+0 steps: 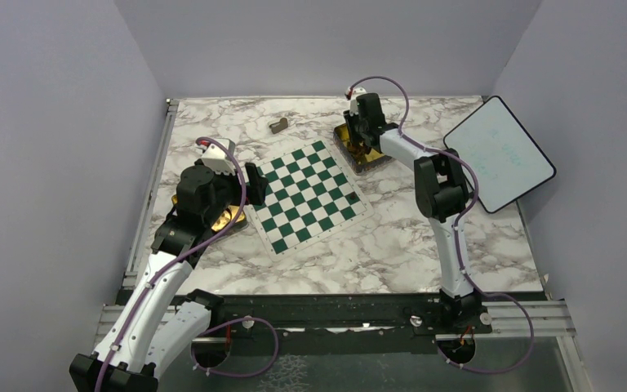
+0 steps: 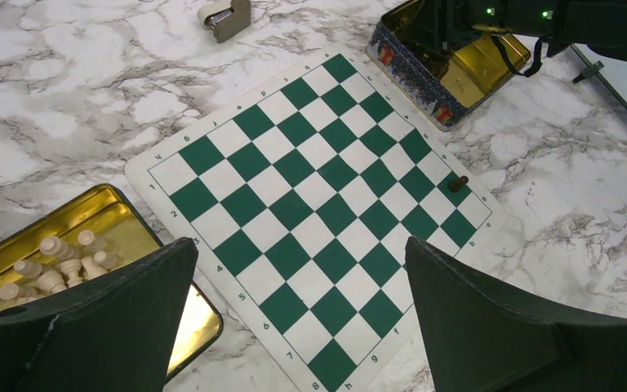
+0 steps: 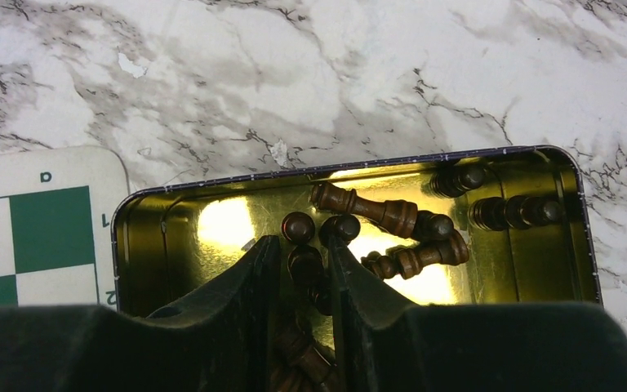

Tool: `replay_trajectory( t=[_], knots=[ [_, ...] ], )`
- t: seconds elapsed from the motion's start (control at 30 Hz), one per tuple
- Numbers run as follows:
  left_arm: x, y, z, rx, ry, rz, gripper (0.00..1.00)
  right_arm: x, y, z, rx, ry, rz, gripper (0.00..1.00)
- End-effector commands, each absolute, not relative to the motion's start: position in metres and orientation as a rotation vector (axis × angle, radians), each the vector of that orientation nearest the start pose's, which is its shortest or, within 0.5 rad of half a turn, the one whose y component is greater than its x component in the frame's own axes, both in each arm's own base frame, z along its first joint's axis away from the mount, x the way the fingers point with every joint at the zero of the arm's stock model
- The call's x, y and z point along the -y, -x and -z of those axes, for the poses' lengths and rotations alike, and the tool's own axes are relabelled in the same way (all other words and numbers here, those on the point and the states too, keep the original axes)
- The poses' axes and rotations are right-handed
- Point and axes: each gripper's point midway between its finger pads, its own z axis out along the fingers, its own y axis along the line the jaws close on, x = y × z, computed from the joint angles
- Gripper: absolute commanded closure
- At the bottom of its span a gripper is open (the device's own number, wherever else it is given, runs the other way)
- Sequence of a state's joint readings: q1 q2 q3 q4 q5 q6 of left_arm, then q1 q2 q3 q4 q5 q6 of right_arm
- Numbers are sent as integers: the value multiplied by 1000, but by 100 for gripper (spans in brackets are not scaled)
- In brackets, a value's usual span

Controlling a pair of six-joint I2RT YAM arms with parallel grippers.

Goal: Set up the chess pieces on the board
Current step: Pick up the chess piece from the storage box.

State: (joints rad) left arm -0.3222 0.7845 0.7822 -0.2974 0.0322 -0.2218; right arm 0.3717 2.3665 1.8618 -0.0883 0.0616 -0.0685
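The green and white board (image 1: 310,196) lies at the table's centre. It also shows in the left wrist view (image 2: 318,212), and its corner shows in the right wrist view (image 3: 41,237). One dark brown chess piece (image 1: 352,198) stands near its right edge (image 2: 457,183). My right gripper (image 3: 302,245) reaches down into a gold tin (image 3: 155,220) holding several dark pieces. Its fingers are closing on one dark piece (image 3: 304,261); others lie beside it (image 3: 375,212). My left gripper (image 2: 300,245) is open and empty, above the board's left edge (image 1: 253,184).
A second gold tin (image 2: 106,220) with cream pieces (image 2: 57,261) sits left of the board, under my left arm. A grey-tan block (image 1: 277,125) lies behind the board. A white panel with a black rim (image 1: 498,151) leans at the right.
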Motion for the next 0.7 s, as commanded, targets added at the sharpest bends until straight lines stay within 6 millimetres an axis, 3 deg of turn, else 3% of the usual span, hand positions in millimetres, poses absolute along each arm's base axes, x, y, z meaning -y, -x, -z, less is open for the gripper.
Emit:
replay_trajectory(
  t=[0.0,0.13,0.33,0.67],
  knots=[
    [107,-285,-247,-1883,-117,377,1,-215,-599,-53,-2140,448,-86,69],
    [107,-284,-248,-1880,-116,376,1,-216,-598,-57,-2138,453,-95,77],
    [107,-284,-248,-1880,-116,379,1,-215,-597,-83,-2102,441,-96,85],
    [107,-284,-248,-1879,-116,383,1,-214,-587,-137,-2045,415,-125,86]
  ],
)
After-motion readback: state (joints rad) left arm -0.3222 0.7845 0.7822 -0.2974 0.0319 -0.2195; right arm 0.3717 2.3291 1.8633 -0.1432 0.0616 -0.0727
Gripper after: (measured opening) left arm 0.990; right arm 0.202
